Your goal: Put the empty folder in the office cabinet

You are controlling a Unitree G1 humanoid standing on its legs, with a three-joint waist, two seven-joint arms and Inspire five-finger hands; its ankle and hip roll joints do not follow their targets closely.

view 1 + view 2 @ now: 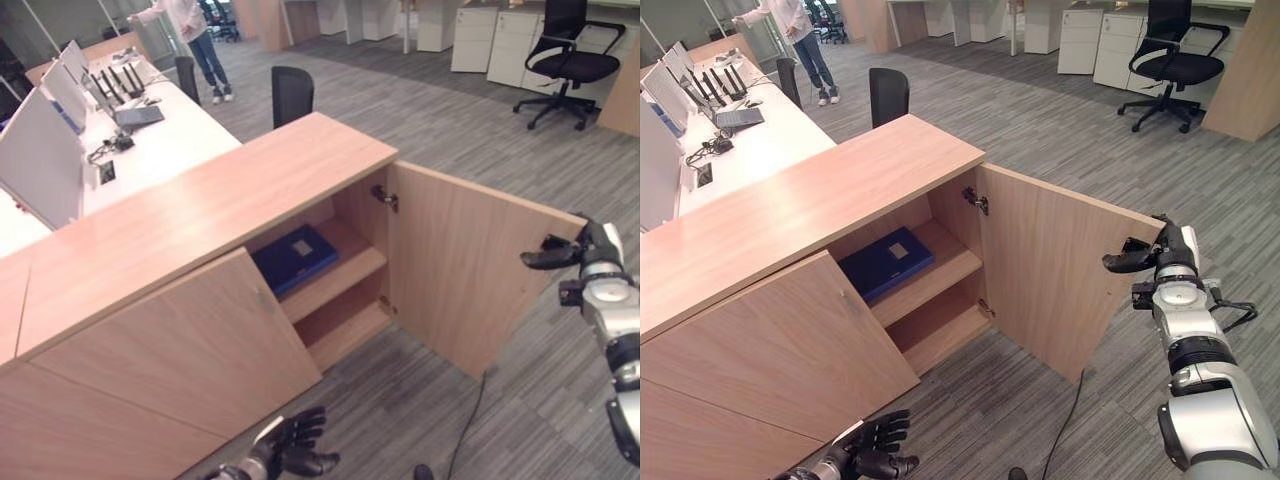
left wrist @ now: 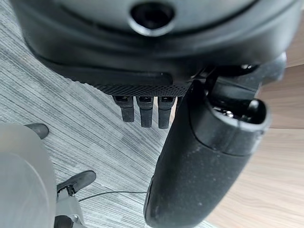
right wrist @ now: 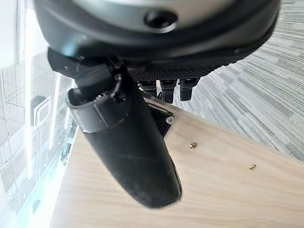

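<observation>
The left hand (image 1: 290,448) hangs low before the cabinet (image 1: 200,215), fingers loosely spread, holding nothing. The blue folder (image 1: 293,257) lies on the upper shelf (image 1: 345,270). The right hand (image 1: 1155,255) rests on the open door (image 1: 1055,265) at its top corner.

One dark blue flat folder (image 1: 293,257) lies in one long light-wood cabinet (image 1: 200,205), which has two doors: one open (image 1: 470,265), one closed (image 1: 190,350). Two inner shelves (image 1: 335,285) show. Three black office chairs (image 1: 565,60) stand about. One person (image 1: 195,35) stands far off. Two dark robot hands show: left (image 1: 295,450), right (image 1: 565,255).
</observation>
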